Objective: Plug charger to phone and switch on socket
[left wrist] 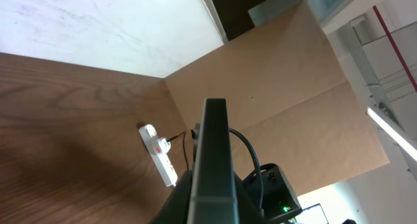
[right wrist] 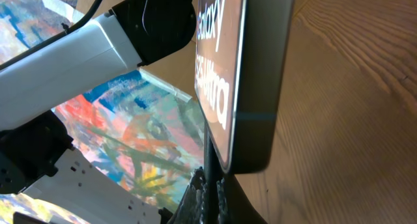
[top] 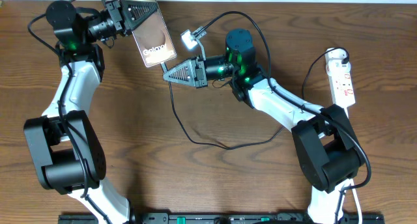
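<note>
Right hand (top: pixel 167 73) pinches charger (top: pixel 195 140) at phone (top: pixel 155 45) lower edge.

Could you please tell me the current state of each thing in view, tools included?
phone: held up in the air, screen lit.
charger: tip pinched at the phone's bottom edge; cannot tell whether it is seated.
socket: lying flat, plug head in one end; switch position unreadable.
left tool: shut on phone.
right tool: shut on charger.
</note>
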Available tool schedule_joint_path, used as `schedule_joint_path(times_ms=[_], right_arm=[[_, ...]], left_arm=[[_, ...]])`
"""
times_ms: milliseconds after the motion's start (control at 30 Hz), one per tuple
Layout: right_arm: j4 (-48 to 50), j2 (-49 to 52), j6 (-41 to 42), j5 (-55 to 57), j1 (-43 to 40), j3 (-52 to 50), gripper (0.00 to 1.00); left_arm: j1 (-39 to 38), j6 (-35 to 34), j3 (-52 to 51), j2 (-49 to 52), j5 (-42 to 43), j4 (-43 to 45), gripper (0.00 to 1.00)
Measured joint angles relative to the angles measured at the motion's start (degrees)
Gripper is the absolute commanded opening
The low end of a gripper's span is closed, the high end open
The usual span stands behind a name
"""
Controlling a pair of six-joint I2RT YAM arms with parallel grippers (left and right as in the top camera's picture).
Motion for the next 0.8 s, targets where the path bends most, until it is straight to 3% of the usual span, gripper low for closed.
schedule_joint_path(times_ms=[100, 233, 367, 800], right_arm=[[0.3, 0.0, 0.2, 0.9, 0.0, 0.0, 0.24], [1.1, 0.0, 0.7, 4.4, -0.5, 0.0, 0.68], [1.2, 0.0, 0.9, 5.6, -0.7, 0.0, 0.99], [1.2, 0.0, 0.6, 5.5, -0.7, 0.1, 0.99]], left_arm=[[0.0, 0.2, 0.0, 0.0, 0.6, 0.0, 0.07], [-0.4, 0.4, 0.0, 0.0, 3.6, -0.1, 0.07], [-0.8, 0.4, 0.0, 0.0, 4.1, -0.1, 0.07], [1.8, 1.9, 0.0, 0.0, 3.8, -0.5, 0.07]])
